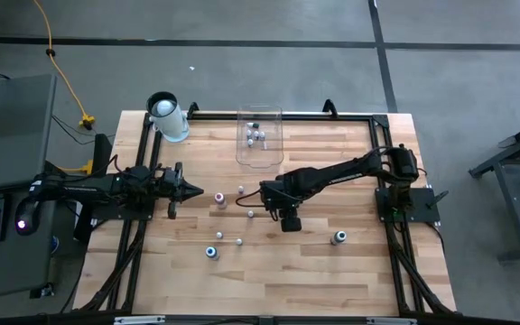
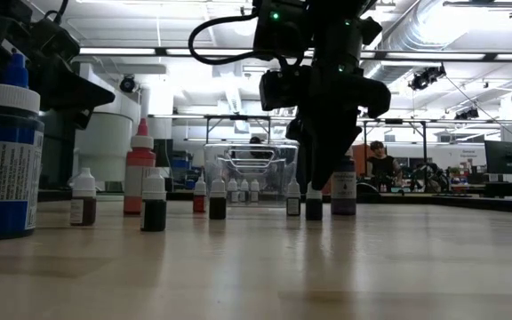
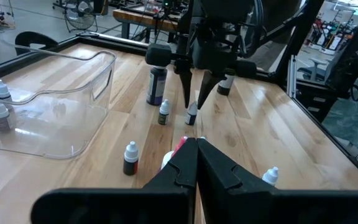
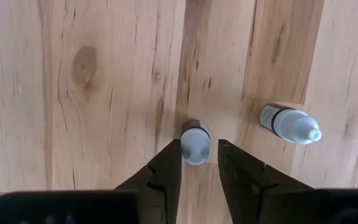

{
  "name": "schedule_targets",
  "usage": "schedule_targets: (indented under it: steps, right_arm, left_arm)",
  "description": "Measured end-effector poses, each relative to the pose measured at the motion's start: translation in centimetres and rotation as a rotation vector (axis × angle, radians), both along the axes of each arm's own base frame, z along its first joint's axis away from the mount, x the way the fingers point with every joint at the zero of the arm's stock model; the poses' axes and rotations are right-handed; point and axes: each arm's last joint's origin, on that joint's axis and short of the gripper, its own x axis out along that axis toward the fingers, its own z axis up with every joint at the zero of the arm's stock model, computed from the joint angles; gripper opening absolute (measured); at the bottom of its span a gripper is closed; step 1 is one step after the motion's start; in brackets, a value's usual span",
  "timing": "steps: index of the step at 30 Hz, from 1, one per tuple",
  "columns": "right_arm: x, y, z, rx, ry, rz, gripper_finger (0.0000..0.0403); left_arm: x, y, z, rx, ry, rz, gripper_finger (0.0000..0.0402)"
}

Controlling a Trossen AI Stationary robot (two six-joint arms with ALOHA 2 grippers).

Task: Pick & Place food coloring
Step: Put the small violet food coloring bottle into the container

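Right hand (image 4: 198, 163) is down over the mid tabletop (image 1: 314, 271), just in front of the clear bin (image 1: 259, 137), fingers pointing straight down. Its two fingers straddle one tiny food coloring bottle (image 4: 195, 142), white cap between the tips, w/ a sliver of gap showing each side, so not clenched, not yet grasping. Low view agrees: fingertips sit around the cap of a small dark bottle standing upright.

A second small bottle (image 4: 289, 124) stands just beside that one, apart from the fingers. More tiny bottles dot the boards in front of the bin, incl. a bigger blue-capped one (image 1: 212, 252) toward the front edge and another (image 1: 339, 237) well off to the right arm's side. A few bottles (image 1: 255, 136) are already inside the bin.

White cylinder (image 1: 167, 116) lies off the bin's left-arm side, near the back corner.

Left hand (image 1: 195, 192) hangs over the tabletop's left side, well apart from the bin, fingers clenched together, holding nothing.
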Motion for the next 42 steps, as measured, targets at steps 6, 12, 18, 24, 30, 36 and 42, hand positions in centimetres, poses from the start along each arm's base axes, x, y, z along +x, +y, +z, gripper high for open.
schedule_targets:
  steps: [6,12,18,24,30,36,42]
  right_arm:
    - [0.0,0.0,0.0,0.008,0.000,0.002,0.0085]
    - [0.0,0.0,0.0,0.009,0.000,0.001,0.0077]
    - [0.0,0.0,0.0,0.009,0.000,0.001,0.0055]
    - [0.0,0.0,0.0,0.015,-0.001,0.003,0.0041]
    - [0.0,0.0,0.0,0.020,-0.001,0.004,0.0038]
    - [0.0,0.1,0.0,0.031,-0.002,0.001,0.0033]
    - [-0.1,0.1,1.3,0.051,-0.015,-0.018,0.0033]
  left_arm:
    - [0.0,0.0,0.0,0.000,0.000,0.000,0.0001]
    - [0.0,0.0,0.0,0.000,0.000,0.000,0.0001]
    - [0.0,0.0,0.0,0.000,0.000,0.000,0.0001]
    - [0.0,0.0,0.0,0.000,0.000,0.000,0.0001]
    - [0.0,0.0,0.0,0.000,0.000,0.000,0.0001]
    - [0.0,0.0,0.0,0.000,0.000,0.000,0.0001]
    - [0.0,0.0,0.0,0.000,0.000,0.000,0.0001]
